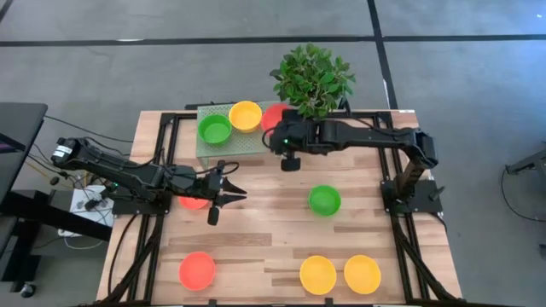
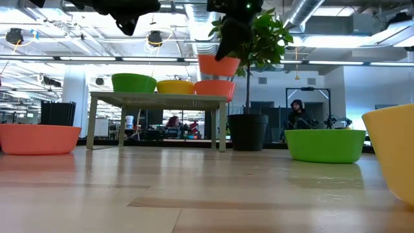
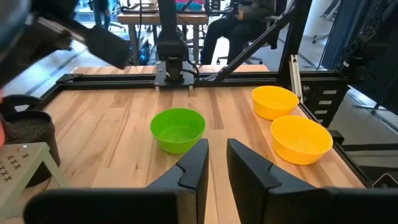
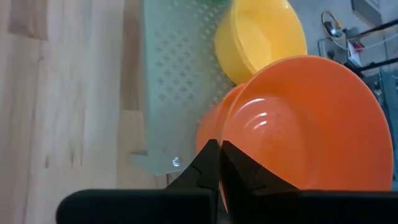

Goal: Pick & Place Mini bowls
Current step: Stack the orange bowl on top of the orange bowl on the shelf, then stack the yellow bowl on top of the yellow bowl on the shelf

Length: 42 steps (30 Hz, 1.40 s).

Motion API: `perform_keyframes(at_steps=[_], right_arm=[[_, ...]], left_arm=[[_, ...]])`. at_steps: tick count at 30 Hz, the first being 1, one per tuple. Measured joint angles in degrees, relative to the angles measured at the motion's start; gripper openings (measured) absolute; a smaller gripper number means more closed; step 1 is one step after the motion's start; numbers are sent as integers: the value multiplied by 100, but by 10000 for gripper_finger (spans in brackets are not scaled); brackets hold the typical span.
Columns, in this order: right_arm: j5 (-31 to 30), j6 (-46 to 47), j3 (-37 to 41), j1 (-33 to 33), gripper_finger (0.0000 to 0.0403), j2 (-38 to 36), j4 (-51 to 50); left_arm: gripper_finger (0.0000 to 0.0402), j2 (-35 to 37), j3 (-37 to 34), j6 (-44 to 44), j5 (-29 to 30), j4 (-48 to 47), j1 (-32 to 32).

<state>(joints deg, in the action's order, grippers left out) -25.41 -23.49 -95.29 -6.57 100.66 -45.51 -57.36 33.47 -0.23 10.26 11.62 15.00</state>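
My right gripper (image 4: pixel 219 149) hangs over the right end of a pale green perforated stand (image 1: pixel 232 147) and is shut on a red-orange mini bowl (image 2: pixel 218 65). Right under that bowl, a second red-orange bowl (image 2: pixel 215 89) rests on the stand beside a yellow bowl (image 1: pixel 245 115) and a green bowl (image 1: pixel 214 129). My left gripper (image 3: pixel 216 163) hovers over the table's left middle, its fingers a narrow gap apart and touching nothing. It points toward a green bowl (image 3: pixel 178 129). A red bowl (image 1: pixel 193 203) lies partly hidden under the left arm. My right gripper pinches the rim (image 4: pixel 231 138) of the upper red-orange bowl between its two fingers, coming from above and pointing down. The bowl is lifted clear, roughly upright, just above the other red-orange bowl on the stand.
A potted leafy plant (image 1: pixel 312 78) stands at the far edge, close behind the right gripper. On the near part of the table sit a red bowl (image 1: pixel 197 270) and two yellow bowls (image 1: pixel 317 274) (image 1: pixel 362 273). Bare wood (image 1: pixel 264 213) lies between the arms.
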Motion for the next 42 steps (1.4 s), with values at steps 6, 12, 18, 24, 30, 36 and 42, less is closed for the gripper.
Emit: perform_keyframes(at_steps=[6, 12, 18, 24, 30, 36, 42], right_arm=[[222, 1, 0, -282, 0, 18, -47], [602, -59, -4, -452, 5, 246, 118], [598, -66, 4, -481, 28, 377, 183], [588, -63, 2, -476, 66, 333, 395], [574, -59, 0, -360, 87, 321, 389], [292, -222, 0, 141, 92, 206, 297], [-315, 6, -1, 876, 93, -94, -236]], left_arm=[[60, 0, 2, 0, 0, 2, 0], [60, 0, 1, -2, 0, 4, 0], [60, 0, 0, -2, -1, 7, 0], [60, 0, 0, -2, -2, 4, 0], [60, 0, 0, -2, -2, 4, 0], [60, 0, 0, -4, -2, 4, 0], [60, 0, -7, -53, -2, 2, 0]])
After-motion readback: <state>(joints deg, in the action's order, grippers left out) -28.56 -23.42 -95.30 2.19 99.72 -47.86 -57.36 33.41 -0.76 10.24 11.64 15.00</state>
